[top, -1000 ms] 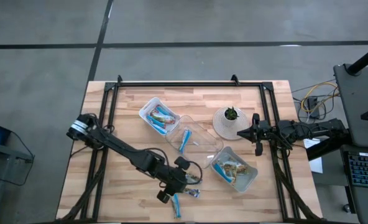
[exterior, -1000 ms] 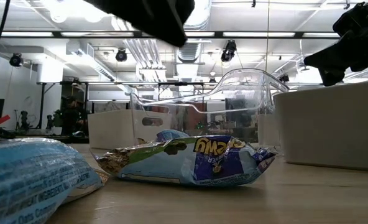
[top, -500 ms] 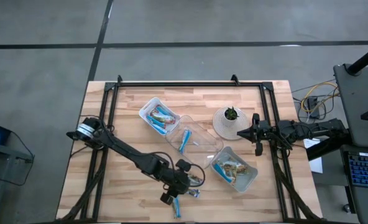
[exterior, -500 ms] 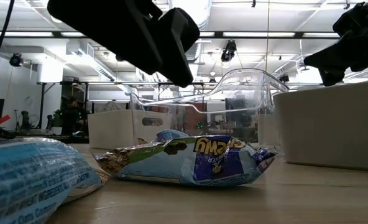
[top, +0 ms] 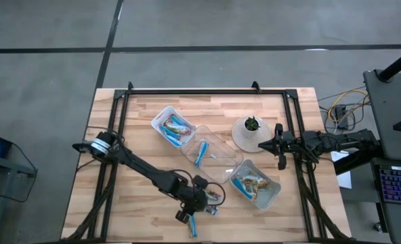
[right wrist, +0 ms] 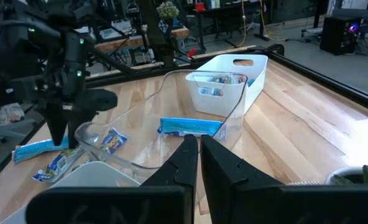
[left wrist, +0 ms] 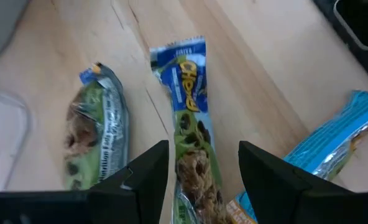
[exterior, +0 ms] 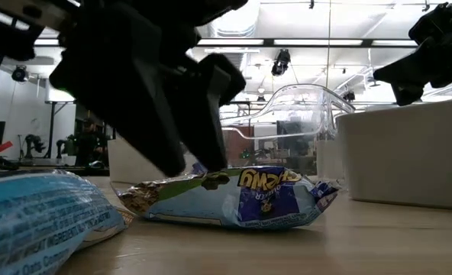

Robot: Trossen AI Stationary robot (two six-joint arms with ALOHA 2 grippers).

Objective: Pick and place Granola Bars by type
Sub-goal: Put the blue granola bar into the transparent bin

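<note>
1. Granola bars lie loose on the pale wooden table (top: 153, 115) near its front edge, just beside the clear rectangular plastic tray (top: 210, 154) at the table's middle.
2. Left gripper (left wrist: 202, 165) hangs low over a blue-and-green wrapped "Chewy" granola bar (left wrist: 190, 130), its two dark fingers (left wrist: 143, 174) spread apart on either side of the wrapper, with nothing clamped between them.
3. A greenish foil-wrapped bar (left wrist: 94, 134) lies just beside the Chewy bar, and a bright blue wrapped bar (left wrist: 342, 134) lies near it on the other side.
4. From table height, the left arm's dark bulk stands over the Chewy bar, while the bright blue wrapper (exterior: 43, 210) fills the near corner.
5. One more blue wrapped bar (top: 200, 153) lies inside the clear tray.
6. A white plastic bin (top: 174, 126) beyond the clear tray and a second white bin (top: 256, 184) on its near right side each hold several bars.
7. Right gripper (right wrist: 199, 146) waits at the table's right edge, just past a small potted plant on a white round dish (top: 250, 132), its fingers pressed together and empty.
</note>
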